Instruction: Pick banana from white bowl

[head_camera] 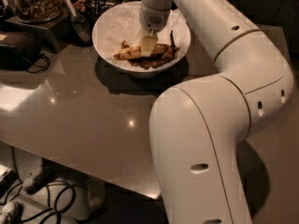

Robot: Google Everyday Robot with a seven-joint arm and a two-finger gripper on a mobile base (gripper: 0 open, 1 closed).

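Observation:
The white bowl [108, 28] stands at the back of the table, lined with crumpled white paper. The banana [128, 53], long, yellow and speckled brown, lies across the middle of the bowl, beside smaller dark shrivelled bananas [161, 59]. My gripper [148, 45] reaches straight down into the bowl from above. Its pale tip is right at the banana's middle and overlaps it. The banana's right half is partly hidden behind the gripper.
A glass jar of nuts [35, 1] stands on a dark stand at the back left, with a scoop [77, 22] beside the bowl. A dark device with a cable [18, 50] lies at the left edge. My white arm [210, 125] fills the right side. The table's front edge [93, 171] has cables on the floor below.

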